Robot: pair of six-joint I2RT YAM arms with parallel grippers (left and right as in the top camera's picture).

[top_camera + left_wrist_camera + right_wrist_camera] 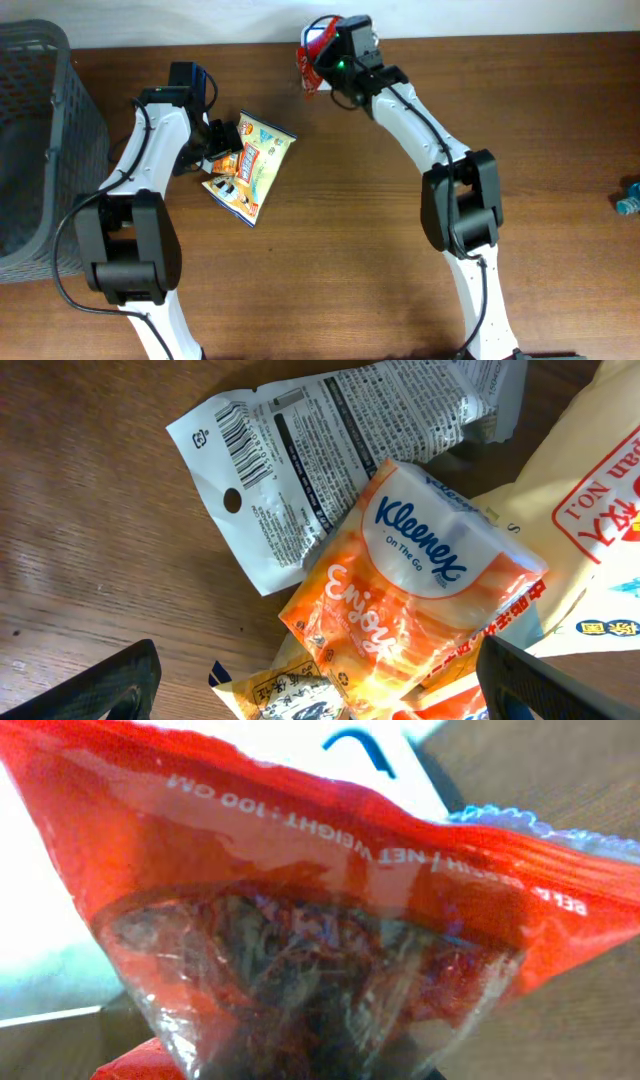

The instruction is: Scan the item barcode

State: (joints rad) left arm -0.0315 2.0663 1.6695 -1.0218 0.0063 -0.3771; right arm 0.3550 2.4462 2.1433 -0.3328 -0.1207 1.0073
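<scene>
In the overhead view my right gripper (326,58) is at the table's far edge, shut on a red see-through bag (313,48). That bag (300,920) fills the right wrist view, narrowing toward the jaws and hiding the fingers; no barcode shows on this face. My left gripper (215,140) stands open over a pile of packets (248,165). In the left wrist view its dark fingers (120,685) sit wide apart, with an orange Kleenex pack (420,590) between and below them. A white packet (300,450) lies flat beside it, its barcode (240,440) facing up.
A grey mesh basket (40,150) stands at the left edge. A cream packet with red lettering (590,510) lies in the pile to the right. A small blue object (628,200) sits at the right edge. Something white (370,750) shows behind the red bag.
</scene>
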